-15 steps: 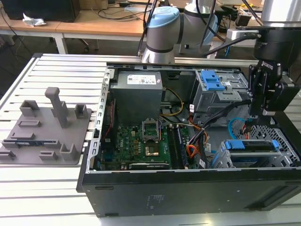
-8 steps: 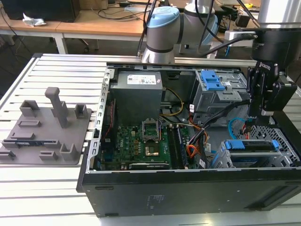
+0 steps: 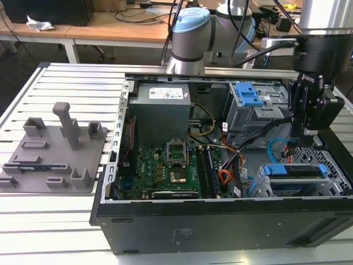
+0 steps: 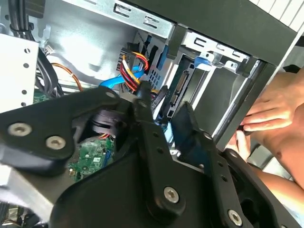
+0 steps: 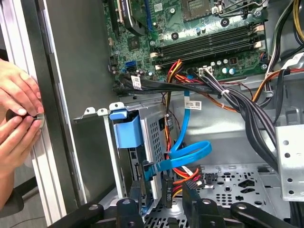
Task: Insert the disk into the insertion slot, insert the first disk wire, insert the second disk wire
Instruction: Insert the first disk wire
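The disk (image 3: 295,170), silver in its blue carrier (image 5: 126,131), sits inside the insertion slot (image 3: 332,165), the grey perforated bay (image 5: 155,127) at the exterior view's right. My gripper (image 3: 297,136) hangs just behind the bay. In both wrist views its fingers (image 5: 137,202) stand apart, open. A black connector (image 5: 166,190) with red and orange wires stands between them with a gap on each side. A blue flat wire (image 5: 190,153) loops to the disk's rear, its end (image 5: 146,170) against it. In the second wrist view my gripper (image 4: 165,102) points at the disk's rear socket (image 4: 183,85).
A person's hands (image 5: 18,114) hold a small dark object beyond the case. A larger grey cage with a blue latch (image 3: 248,95), a power supply (image 3: 160,110), a motherboard (image 3: 165,165) and cable bundles (image 5: 247,109) crowd the case. A grey fixture plate (image 3: 55,150) lies outside.
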### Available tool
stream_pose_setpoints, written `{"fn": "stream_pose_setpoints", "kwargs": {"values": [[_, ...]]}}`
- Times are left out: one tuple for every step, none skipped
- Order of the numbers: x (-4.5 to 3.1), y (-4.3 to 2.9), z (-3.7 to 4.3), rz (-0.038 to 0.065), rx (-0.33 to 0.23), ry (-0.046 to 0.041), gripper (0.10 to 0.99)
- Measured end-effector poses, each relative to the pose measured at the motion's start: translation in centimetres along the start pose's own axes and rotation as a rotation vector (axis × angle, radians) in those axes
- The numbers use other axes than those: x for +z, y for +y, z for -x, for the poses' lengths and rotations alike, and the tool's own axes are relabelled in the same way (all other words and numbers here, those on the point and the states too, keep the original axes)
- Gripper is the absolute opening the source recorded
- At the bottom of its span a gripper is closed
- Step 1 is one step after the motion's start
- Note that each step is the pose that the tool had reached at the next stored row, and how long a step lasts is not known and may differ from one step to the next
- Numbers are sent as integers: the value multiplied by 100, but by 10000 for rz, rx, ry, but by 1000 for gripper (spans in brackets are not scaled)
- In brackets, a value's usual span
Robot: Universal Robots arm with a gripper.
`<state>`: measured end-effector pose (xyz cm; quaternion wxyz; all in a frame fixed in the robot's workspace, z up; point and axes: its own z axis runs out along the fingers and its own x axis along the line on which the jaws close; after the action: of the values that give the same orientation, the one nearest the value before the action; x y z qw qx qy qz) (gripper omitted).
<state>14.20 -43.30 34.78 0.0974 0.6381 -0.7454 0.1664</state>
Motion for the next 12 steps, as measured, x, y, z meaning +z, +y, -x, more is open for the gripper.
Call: {"fn": "stream_pose_setpoints", "kwargs": {"values": [[-1,1,6,-1,-1,5,388],[-3,2,14,-3,-2,14,388],[-7,5,29,-7,-3,35,318],[-14,8,49,-14,-7,75,318],[-15,11,66,-26,-20,129,318],[-11,11,70,-37,-36,154,318],[-8,12,72,-48,-56,173,318],[-5,12,73,-60,-80,187,318],[-2,13,74,-75,-111,206,318],[1,13,76,-88,-135,228,318],[2,13,77,-100,-156,255,318],[4,14,79,-109,-171,277,318]]}}
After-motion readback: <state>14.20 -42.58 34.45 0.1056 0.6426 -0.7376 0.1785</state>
